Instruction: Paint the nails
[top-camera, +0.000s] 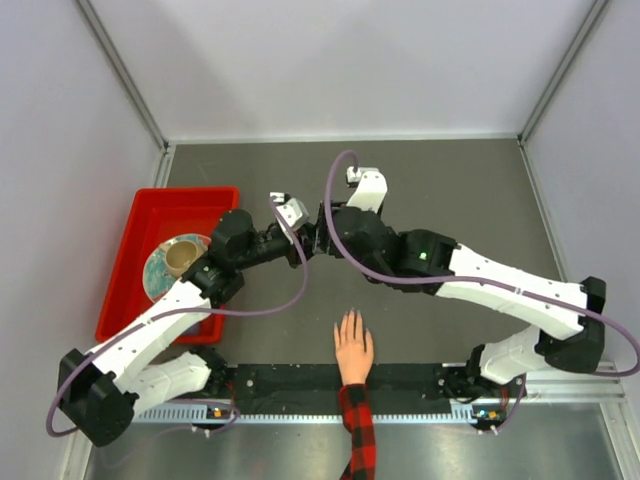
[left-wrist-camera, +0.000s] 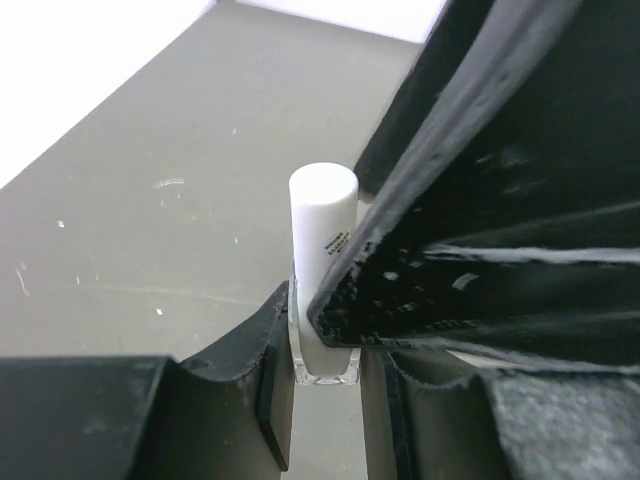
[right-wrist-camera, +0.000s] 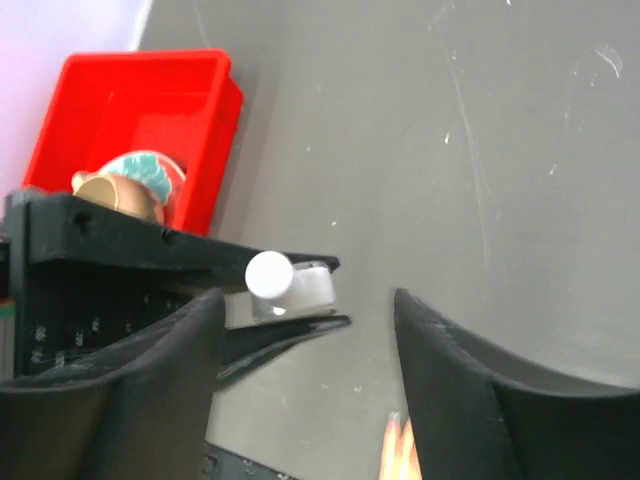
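**Item: small bottle** (left-wrist-camera: 323, 300), clear glass with a white cap (left-wrist-camera: 323, 205) on it. It is held upright above the middle of the desk (top-camera: 460, 180), pinched at its lower body by the left hand (left-wrist-camera: 325, 385), whose jaws are closed on the glass.

**Right hand** (right-wrist-camera: 308, 330): jaws spread wide and holding nothing. The cap sits just beyond the gap between them. The left wrist view puts one black finger of this hand hard against the cap, though actual contact cannot be told.

**The nails** (top-camera: 350, 321): at the fingertips of the person's hand (top-camera: 353, 350). That hand lies flat, palm down, at the near edge of the desk between the two arm bases, with the plaid sleeve (top-camera: 355, 430) trailing nearer. The nails are too small to make out singly, and no polish can be seen on them.

**Also present:** a red tray (top-camera: 185, 192) at far left, holding a patterned plate (top-camera: 158, 272) and a brown cup (top-camera: 180, 258).

**Risks, as judged:**
- The cap is not yet off, and a right hand closing off-centre could tilt or twist the bottle in its narrow grip.
- A slipping bottle could fall and spill towards the person's hand close by.

**Differences between views:**
- The top view alone gives the whole layout, but the arms hide the bottle.
- Both wrist views show the grip on the glass.
- The right wrist view alone shows the open gap, with a fingertip below it.
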